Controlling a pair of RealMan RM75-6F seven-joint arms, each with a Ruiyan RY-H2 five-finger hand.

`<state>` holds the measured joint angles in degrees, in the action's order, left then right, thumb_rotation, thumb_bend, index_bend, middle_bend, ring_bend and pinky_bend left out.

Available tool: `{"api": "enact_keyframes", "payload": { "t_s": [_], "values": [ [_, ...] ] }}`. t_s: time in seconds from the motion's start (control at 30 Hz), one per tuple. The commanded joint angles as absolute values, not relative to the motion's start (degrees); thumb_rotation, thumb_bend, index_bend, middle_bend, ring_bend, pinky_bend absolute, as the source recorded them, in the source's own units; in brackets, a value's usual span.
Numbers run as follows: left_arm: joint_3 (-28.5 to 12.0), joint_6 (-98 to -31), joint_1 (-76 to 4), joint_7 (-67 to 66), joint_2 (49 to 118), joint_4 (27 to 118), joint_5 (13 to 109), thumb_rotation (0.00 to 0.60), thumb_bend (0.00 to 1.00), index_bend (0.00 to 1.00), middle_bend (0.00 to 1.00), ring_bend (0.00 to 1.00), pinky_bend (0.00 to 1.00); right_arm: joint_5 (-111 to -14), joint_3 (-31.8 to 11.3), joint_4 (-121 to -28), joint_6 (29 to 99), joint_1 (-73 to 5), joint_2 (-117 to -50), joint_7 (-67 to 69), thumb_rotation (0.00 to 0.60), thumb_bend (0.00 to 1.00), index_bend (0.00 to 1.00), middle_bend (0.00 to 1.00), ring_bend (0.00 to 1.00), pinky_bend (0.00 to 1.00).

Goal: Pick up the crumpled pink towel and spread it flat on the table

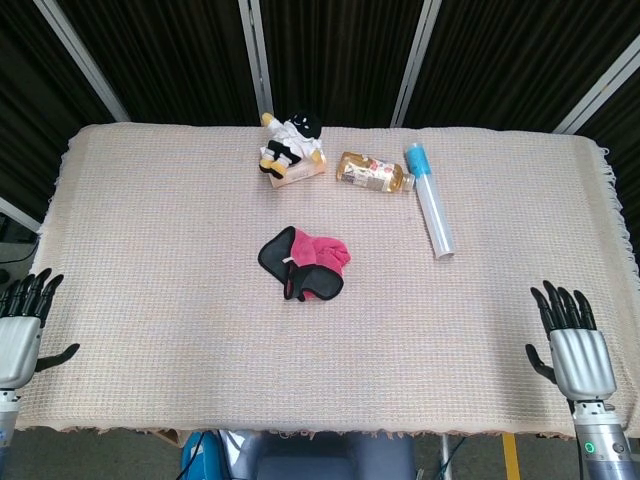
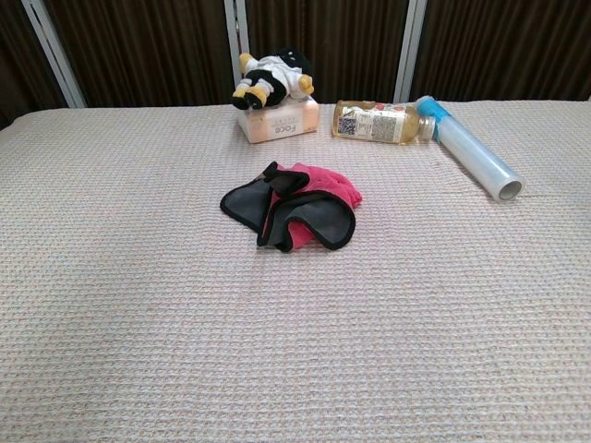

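The crumpled pink towel (image 1: 305, 262) with dark grey and black-edged folds lies near the middle of the table (image 1: 150, 250); the chest view shows the towel (image 2: 294, 214) bunched in a heap. My left hand (image 1: 20, 328) hovers at the table's near left edge, fingers spread and empty. My right hand (image 1: 572, 344) stands at the near right corner, fingers apart, holding nothing. Both hands are far from the towel. Neither hand shows in the chest view.
At the back of the table, a plush toy (image 1: 290, 140) sits on a pink box (image 2: 277, 120). A bottle of amber liquid (image 1: 373, 173) lies on its side beside it. A clear roll with a blue cap (image 1: 431, 210) lies to the right.
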<state>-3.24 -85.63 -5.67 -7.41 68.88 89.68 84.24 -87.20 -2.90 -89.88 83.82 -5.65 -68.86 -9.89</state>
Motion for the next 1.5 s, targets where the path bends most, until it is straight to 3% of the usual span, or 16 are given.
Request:
{"api": "enact_keyframes", "payload": {
  "t_s": [0.03, 0.17, 0.37, 0.63, 1.03, 1.27, 1.5],
  "values": [
    [-3.8, -86.2, -5.8, -6.8, 69.3, 90.1, 84.5, 0.600, 0.07, 0.15, 0.08, 0.00, 0.05, -87.4, -2.6, -89.7, 83.4, -5.8, -69.4, -10.6, 0.600, 0.33, 0.00, 0.00, 0.00, 0.00],
    [-6.1, -86.2, -7.8, -6.7, 71.3, 90.5, 84.6, 0.600, 0.17, 0.28, 0.16, 0.00, 0.10, -87.2, -2.8, -89.4, 83.2, -6.1, -70.1, -11.4, 0.600, 0.33, 0.00, 0.00, 0.00, 0.00],
    [-12.6, -79.3, -16.5, -12.1, 75.6, 91.9, 81.8, 0.600, 0.21, 0.42, 0.21, 0.03, 0.15, -85.5, -3.8, -89.6, 81.9, -6.8, -70.6, -10.9, 0.600, 0.33, 0.00, 0.00, 0.00, 0.00],
    [-20.0, -69.4, -29.5, -22.4, 87.9, 86.1, 72.6, 0.600, 0.21, 0.41, 0.20, 0.03, 0.15, -83.3, -5.2, -88.6, 81.1, -7.4, -71.1, -9.3, 0.600, 0.33, 0.00, 0.00, 0.00, 0.00],
    [-21.4, -64.2, -43.1, -27.3, 106.5, 69.6, 70.9, 0.600, 0.22, 0.45, 0.21, 0.03, 0.15, -80.9, -6.1, -87.0, 80.6, -7.2, -70.4, -6.3, 0.600, 0.33, 0.00, 0.00, 0.00, 0.00],
    [-21.3, -62.7, -47.0, -26.2, 113.2, 63.9, 70.3, 0.600, 0.22, 0.46, 0.22, 0.03, 0.15, -80.7, -6.0, -86.8, 80.7, -7.0, -70.3, -5.9, 0.600, 0.33, 0.00, 0.00, 0.00, 0.00],
    [-21.9, -65.3, -50.8, -22.8, 118.7, 57.4, 73.3, 0.600, 0.27, 0.49, 0.23, 0.03, 0.15, -80.9, -6.0, -87.1, 81.1, -6.8, -69.9, -4.5, 0.600, 0.33, 0.00, 0.00, 0.00, 0.00]
  ]
}}
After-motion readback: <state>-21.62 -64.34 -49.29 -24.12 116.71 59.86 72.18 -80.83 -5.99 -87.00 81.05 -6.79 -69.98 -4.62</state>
